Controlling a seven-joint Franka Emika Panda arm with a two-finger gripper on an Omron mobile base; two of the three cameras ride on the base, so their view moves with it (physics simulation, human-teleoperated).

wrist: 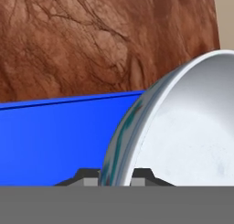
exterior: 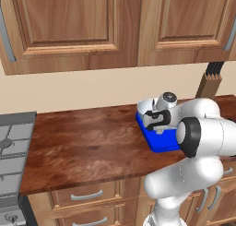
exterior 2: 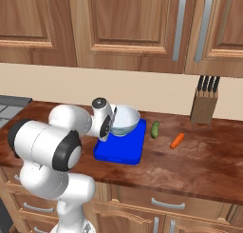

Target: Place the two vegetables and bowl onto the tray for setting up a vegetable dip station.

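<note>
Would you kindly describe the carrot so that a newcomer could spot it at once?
Start at the knife block at the back of the wooden counter. Just in front of it and slightly left lies the carrot, right of the blue tray. It is orange, while the cucumber lying between it and the tray is green.

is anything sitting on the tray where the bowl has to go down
Nothing visible does. The gripper is shut on the rim of the bowl, holding it over the far end of the blue tray, whose surface is bare. The green vegetable and the carrot lie on the counter to the tray's right.
</note>
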